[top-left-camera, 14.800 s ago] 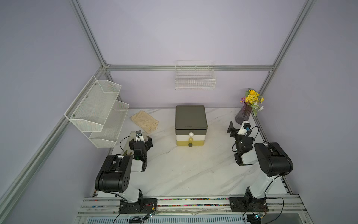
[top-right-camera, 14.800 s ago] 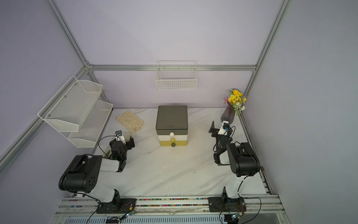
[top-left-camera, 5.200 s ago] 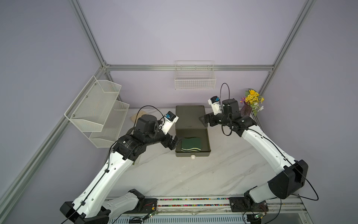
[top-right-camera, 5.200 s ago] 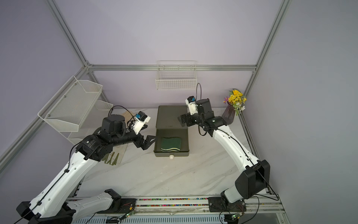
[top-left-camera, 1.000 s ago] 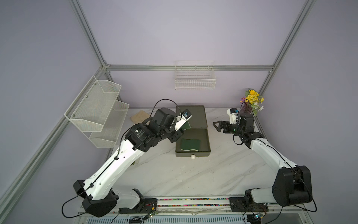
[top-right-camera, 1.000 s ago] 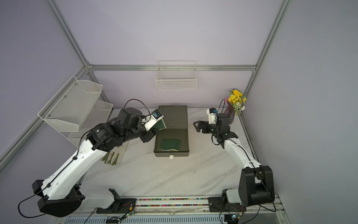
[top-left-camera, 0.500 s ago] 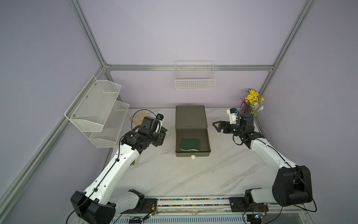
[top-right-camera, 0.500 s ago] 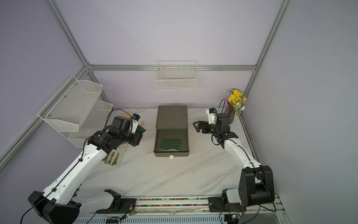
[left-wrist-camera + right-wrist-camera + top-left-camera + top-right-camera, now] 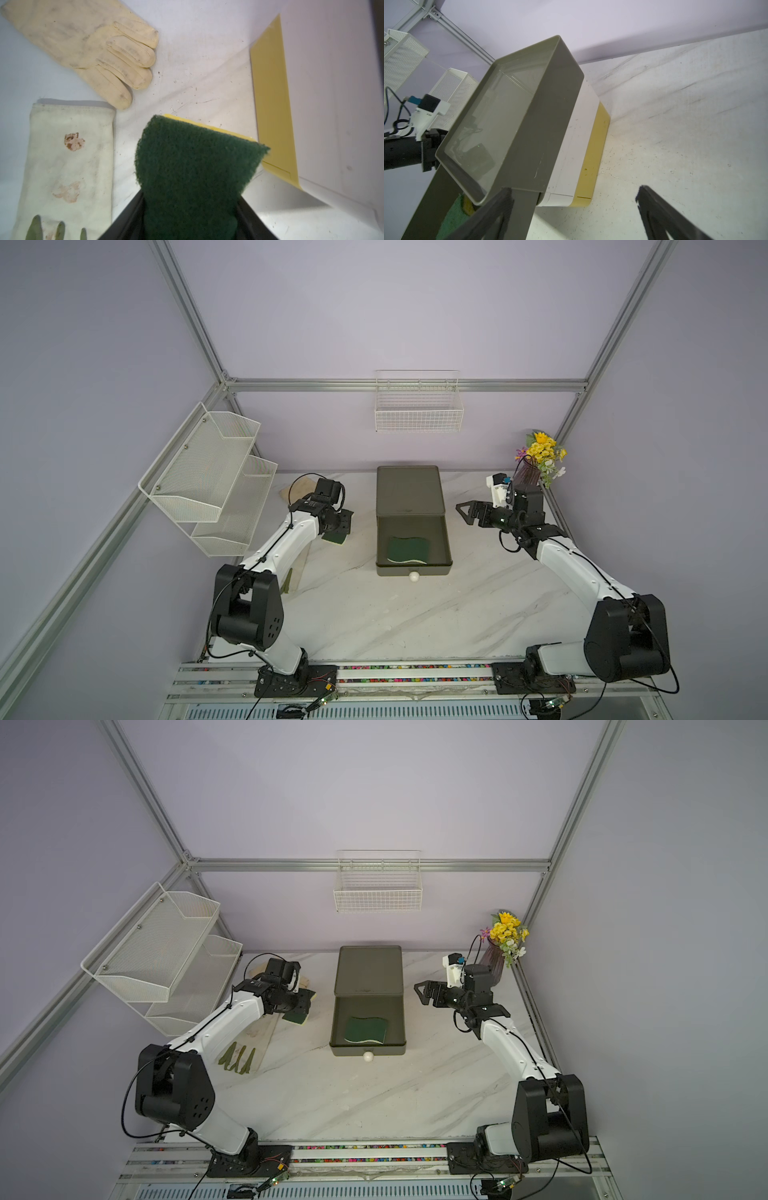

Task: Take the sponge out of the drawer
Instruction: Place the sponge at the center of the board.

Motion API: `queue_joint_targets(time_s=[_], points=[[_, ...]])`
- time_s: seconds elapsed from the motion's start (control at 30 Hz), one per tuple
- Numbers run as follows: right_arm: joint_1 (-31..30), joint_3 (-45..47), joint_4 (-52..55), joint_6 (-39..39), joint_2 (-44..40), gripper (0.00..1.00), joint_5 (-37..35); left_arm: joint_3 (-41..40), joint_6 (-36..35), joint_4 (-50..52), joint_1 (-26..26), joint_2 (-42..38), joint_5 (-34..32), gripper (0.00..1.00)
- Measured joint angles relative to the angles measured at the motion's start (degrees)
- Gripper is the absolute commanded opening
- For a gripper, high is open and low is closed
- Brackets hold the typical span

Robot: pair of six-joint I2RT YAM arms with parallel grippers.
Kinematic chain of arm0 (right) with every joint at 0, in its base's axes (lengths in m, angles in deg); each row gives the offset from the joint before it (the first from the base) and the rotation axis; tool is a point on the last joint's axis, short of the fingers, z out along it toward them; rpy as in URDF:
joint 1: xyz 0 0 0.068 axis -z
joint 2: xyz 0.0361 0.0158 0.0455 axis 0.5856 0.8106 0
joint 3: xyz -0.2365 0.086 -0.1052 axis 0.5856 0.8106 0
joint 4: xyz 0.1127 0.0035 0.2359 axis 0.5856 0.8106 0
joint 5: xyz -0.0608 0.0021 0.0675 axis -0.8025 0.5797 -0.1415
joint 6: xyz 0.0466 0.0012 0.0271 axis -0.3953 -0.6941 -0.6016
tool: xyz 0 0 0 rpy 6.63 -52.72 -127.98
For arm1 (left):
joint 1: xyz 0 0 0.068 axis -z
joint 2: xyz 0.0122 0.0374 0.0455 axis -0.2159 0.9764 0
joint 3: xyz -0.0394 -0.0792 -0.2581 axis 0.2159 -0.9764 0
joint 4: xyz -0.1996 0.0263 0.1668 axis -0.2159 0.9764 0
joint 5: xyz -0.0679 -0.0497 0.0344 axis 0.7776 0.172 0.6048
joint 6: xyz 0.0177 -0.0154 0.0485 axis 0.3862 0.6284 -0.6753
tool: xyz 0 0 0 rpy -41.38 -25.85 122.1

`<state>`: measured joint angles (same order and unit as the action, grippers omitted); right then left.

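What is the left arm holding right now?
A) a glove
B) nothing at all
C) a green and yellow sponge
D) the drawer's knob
C: the left wrist view shows the sponge, green with a yellow edge, clamped between the left jaws, near a cream glove and outside the open drawer.

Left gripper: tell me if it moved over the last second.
Yes. The left gripper, shut on a sponge, swung away from the drawer toward the rack, and is now clear of the drawer's side.
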<state>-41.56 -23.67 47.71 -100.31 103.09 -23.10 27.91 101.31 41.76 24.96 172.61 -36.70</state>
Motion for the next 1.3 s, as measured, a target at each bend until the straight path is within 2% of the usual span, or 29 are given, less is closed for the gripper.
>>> queue_joint_targets(time_s=[0.23, 0.6, 1.3], points=[[0.00, 0.11, -0.07, 0.00, 0.00, 0.97, 0.00, 2.69, 3.10, -3.56, -0.15, 8.20, -0.15, 0.58], [0.00, 0.42, -0.61, 0.00, 0.00, 0.97, 0.00, 5.57, 6.80, -5.97, -0.61, 16.20, -0.37, 0.59], [0.00, 0.52, -0.81, 0.00, 0.00, 0.97, 0.00, 7.08, 9.38, -5.86, -1.22, 21.51, -1.33, 0.72]])
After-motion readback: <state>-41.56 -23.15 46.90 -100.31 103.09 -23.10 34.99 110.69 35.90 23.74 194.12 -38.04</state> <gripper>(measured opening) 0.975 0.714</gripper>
